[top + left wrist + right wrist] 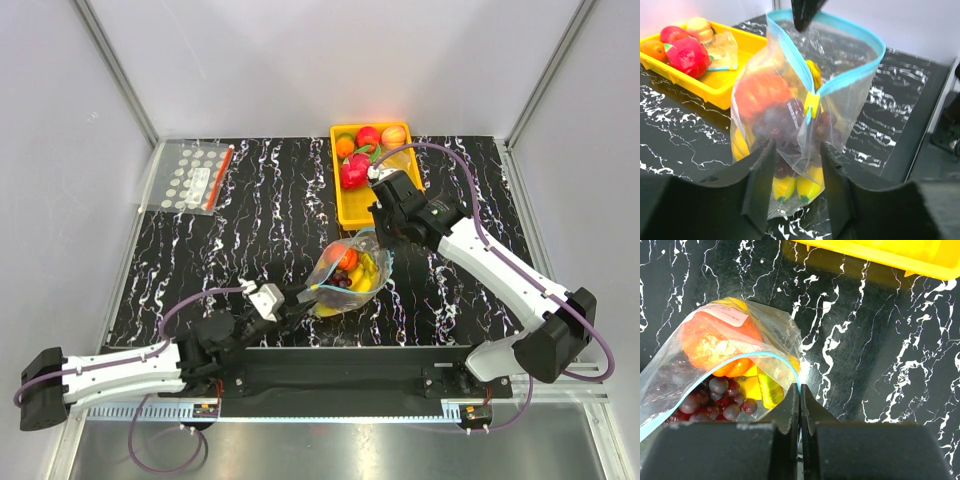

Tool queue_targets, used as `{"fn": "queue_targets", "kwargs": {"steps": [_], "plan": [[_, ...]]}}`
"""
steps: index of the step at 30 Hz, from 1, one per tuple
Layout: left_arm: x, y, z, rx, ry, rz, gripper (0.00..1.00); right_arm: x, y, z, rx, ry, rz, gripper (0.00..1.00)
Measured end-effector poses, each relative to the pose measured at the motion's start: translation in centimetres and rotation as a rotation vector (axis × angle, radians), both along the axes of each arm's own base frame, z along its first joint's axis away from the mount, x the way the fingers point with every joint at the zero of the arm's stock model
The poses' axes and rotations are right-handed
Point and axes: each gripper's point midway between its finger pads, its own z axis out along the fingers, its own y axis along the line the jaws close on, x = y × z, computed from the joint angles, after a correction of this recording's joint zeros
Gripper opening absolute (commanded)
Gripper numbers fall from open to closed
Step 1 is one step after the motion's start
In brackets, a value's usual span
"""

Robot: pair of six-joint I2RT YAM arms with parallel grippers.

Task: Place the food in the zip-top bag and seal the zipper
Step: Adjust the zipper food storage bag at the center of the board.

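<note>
Standing mid-table, the zip-top bag (350,278) holds an orange-red fruit (715,342), grapes (715,400) and bananas (795,187), its zipper (760,354) clenched by the right gripper (800,390), while the left gripper (796,146) is open near the zipper slider, and the yellow tray (360,212) at one o'clock holds more toy fruit (355,172).

top external: high behind the near edge, looks down on the whole worktop (250,200) | left wrist: low, near, faces zip-top bag (790,105) side-on | right wrist: near, looks down into bag mouth | shared: the bag
</note>
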Motion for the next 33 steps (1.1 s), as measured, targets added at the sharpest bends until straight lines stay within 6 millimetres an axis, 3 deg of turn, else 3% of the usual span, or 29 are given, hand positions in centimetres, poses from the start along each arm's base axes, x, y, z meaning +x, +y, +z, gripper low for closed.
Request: {"fn": "queue_targets", "kwargs": {"steps": [6,15,17,20,22,24,28,33], "plan": [[0.1,-0.6,-0.7,0.046,-0.003,-0.011,0.43,-0.1,0.1,0.0,0.008,0.006,0.006,0.00],[0.4,-1.2,0.6,0.046,-0.037,-0.010,0.33,-0.2,0.2,-0.1,0.010,0.009,0.009,0.00],[0.4,-1.2,0.9,0.043,-0.044,-0.011,0.26,-0.2,0.2,-0.1,0.011,0.009,0.009,0.00],[0.4,-1.5,1.2,0.045,-0.052,-0.020,0.02,-0.2,0.2,-0.1,0.011,0.011,0.010,0.00],[0.4,-1.8,1.3,0.058,-0.057,-0.030,0.00,-0.2,0.2,-0.1,0.011,0.011,0.010,0.00],[0.5,-2.2,1.3,0.072,-0.054,-0.033,0.00,-0.2,0.2,-0.1,0.011,0.011,0.010,0.12],[1.5,-2.2,1.1,0.079,-0.028,-0.004,0.00,-0.2,0.2,-0.1,0.009,0.011,0.010,0.25],[5.9,-0.1,0.1,0.046,0.063,0.093,0.00,0.1,-0.2,0.3,-0.001,-0.001,0.018,0.32]]}}
